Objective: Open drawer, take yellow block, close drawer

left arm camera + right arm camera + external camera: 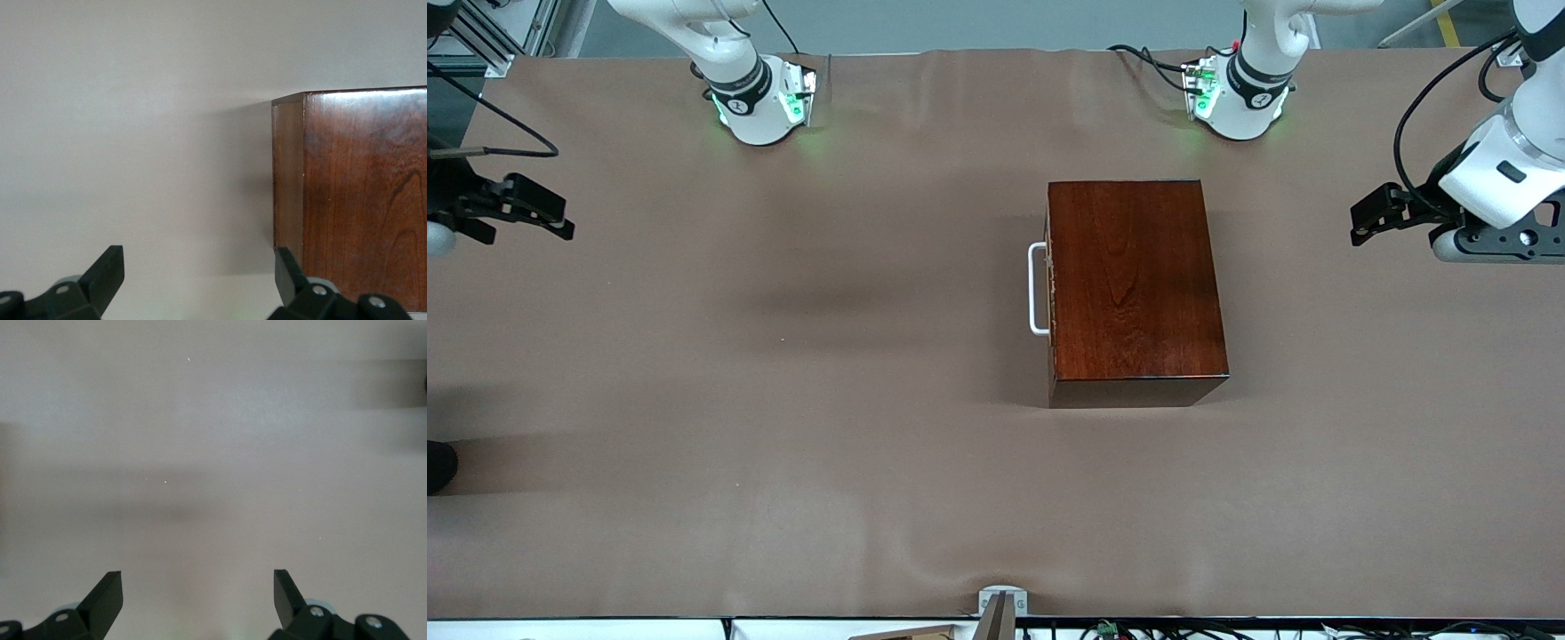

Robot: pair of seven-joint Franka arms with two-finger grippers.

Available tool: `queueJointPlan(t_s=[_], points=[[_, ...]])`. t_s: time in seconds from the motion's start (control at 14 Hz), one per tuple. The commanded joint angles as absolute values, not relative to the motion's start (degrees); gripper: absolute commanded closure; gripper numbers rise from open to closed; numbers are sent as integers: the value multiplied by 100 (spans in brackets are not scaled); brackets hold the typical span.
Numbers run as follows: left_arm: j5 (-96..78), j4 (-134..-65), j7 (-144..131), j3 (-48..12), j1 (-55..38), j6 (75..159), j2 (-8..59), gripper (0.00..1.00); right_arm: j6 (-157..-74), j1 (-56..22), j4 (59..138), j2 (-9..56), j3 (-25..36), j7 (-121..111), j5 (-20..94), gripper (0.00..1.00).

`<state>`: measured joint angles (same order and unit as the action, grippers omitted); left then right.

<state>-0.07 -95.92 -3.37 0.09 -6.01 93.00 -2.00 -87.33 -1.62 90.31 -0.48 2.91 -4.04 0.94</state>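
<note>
Nothing is started yet: the drawer [1051,289] sits shut in the wooden box [1134,284], its white handle [1037,289] facing my right arm's end of the table [783,427], and the yellow block is not in view, presumably inside. My left gripper [1371,216] hovers past the box's closed end, jaws spread and empty. My right gripper [525,209] hangs over the table edge, also spread. Next I must hook that handle; the cloth in front of it lies wide open.

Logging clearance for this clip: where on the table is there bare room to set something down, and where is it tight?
Bare table runs from the drawer handle toward the right arm's end, plus the strip nearer the camera than the wooden box. The right gripper and left gripper hang open at the two ends. It is tightest between the box and the left gripper.
</note>
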Motion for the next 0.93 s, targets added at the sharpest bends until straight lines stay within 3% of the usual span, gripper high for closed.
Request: queueJointPlan(t_s=[0.0, 0.86], points=[[-88, -9457, -395, 9, -606, 9281, -176, 0, -8623, -220, 9009, -26, 325, -387, 44, 0], [-149, -9414, -413, -17, -650, 9325, -79, 0, -8736, -325, 9000, 53, 316, -378, 26, 0]])
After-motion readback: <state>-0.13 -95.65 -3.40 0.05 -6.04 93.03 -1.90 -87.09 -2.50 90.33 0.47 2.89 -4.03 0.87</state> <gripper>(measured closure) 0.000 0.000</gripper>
